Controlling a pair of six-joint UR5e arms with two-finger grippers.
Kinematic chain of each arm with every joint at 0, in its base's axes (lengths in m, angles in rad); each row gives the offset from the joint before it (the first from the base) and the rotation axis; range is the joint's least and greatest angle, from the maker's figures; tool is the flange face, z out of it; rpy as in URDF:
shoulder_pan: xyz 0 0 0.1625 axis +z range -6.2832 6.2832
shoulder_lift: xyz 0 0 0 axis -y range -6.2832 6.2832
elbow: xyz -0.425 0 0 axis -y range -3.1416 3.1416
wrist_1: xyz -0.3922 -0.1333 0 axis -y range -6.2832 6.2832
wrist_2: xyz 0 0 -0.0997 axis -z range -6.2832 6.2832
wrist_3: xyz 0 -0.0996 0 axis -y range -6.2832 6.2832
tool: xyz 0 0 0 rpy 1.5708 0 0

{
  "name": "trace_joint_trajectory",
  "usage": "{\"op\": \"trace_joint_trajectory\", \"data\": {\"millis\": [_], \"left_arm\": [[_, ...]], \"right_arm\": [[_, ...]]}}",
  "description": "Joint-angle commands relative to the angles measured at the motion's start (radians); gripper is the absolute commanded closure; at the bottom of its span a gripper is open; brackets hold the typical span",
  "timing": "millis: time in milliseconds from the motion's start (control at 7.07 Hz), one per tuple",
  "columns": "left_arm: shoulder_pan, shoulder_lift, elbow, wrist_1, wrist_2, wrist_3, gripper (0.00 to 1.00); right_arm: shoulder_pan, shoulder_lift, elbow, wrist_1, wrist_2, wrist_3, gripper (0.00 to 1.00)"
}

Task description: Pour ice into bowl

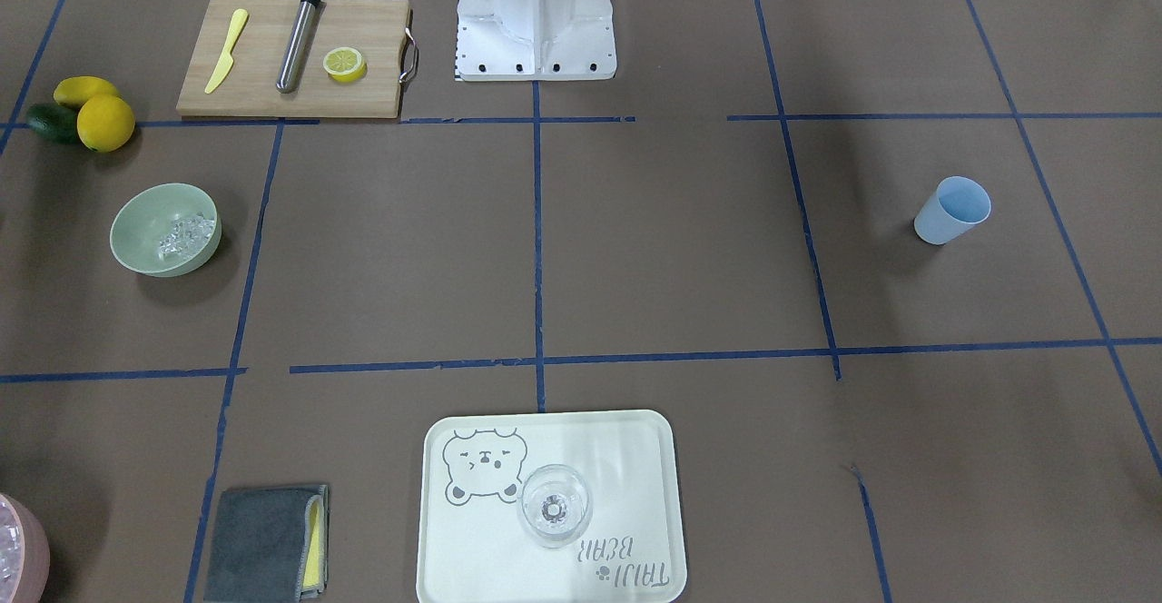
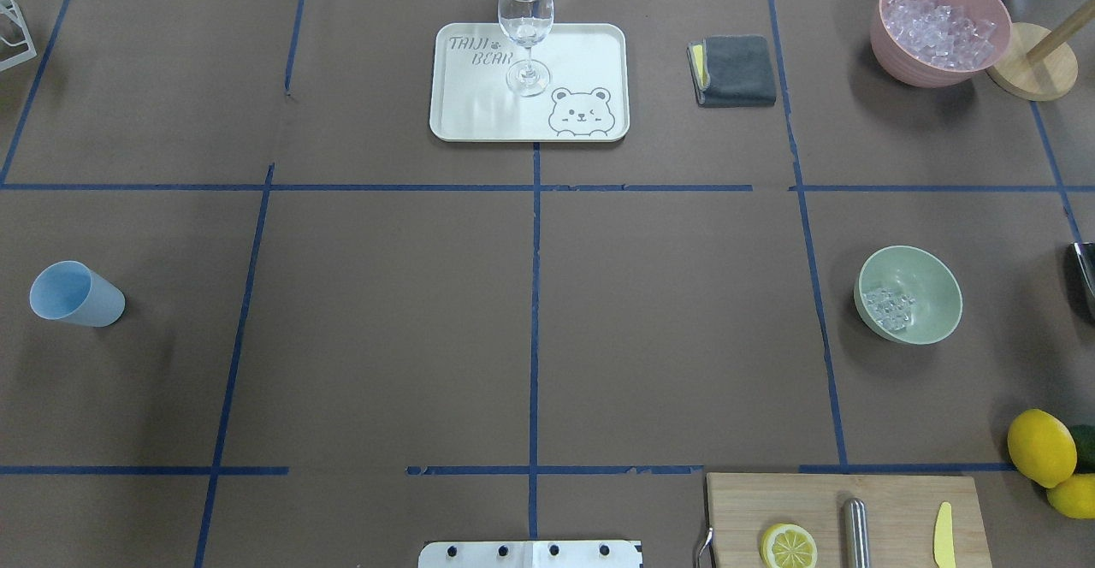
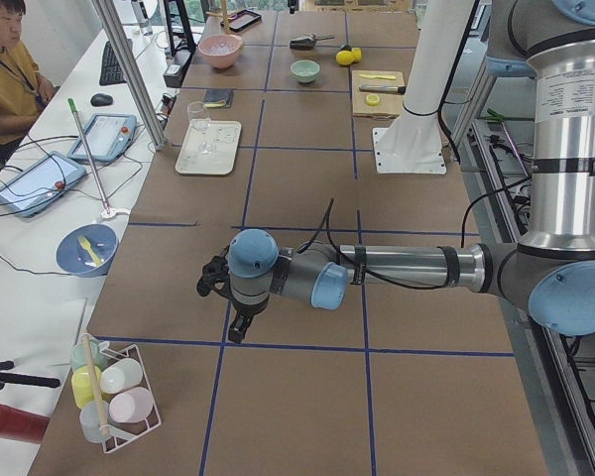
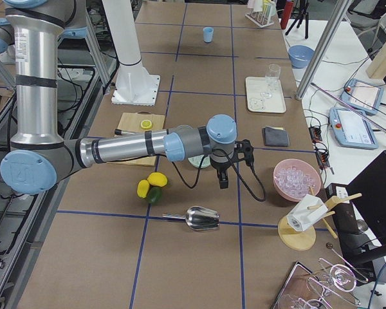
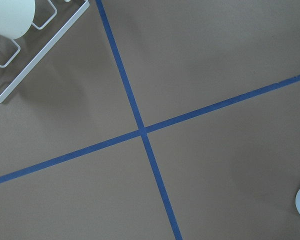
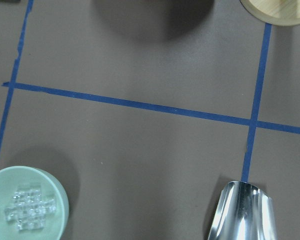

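Matt plastic bowl (image 2: 932, 287); glassy clear ice (image 2: 888, 307); polished metal scoop (image 6: 242, 212); wooden board (image 1: 259, 63).

The left arm (image 3: 407, 266) is stretched low across the bench (image 3: 307, 397), with the left hand (image 3: 236, 327) pointed down over it; its fingers stand wide open. The bowl (image 3: 304, 70) is seen at the far end, a pink tub (image 3: 221, 50) near it. A person (image 3: 5, 74) is seated alongside.

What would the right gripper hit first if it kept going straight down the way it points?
Most likely the bare table. The right gripper points down, and its wrist view shows brown paper between the bowl and the metal scoop, with neither in line. Depth is hard to judge.
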Motion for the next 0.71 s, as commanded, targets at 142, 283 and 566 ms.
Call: {"op": "trace_joint_trajectory", "data": {"millis": [142,283,566], "left_arm": [[0.004,0.001,0.016,0.072,0.092,-0.011,0.0],[0.004,-0.006,0.007,0.182,0.108,-0.013,0.0],[0.002,-0.041,-0.029,0.392,0.102,-0.01,0.0]], "right_arm": [[-0.069,-0.023,-0.04,-0.004,-0.136,-0.005,0.0],[-0.069,-0.023,-0.019,-0.003,-0.134,-0.004,0.0],[-0.069,-0.025,-0.025,-0.006,-0.134,-0.002,0.0]]}}
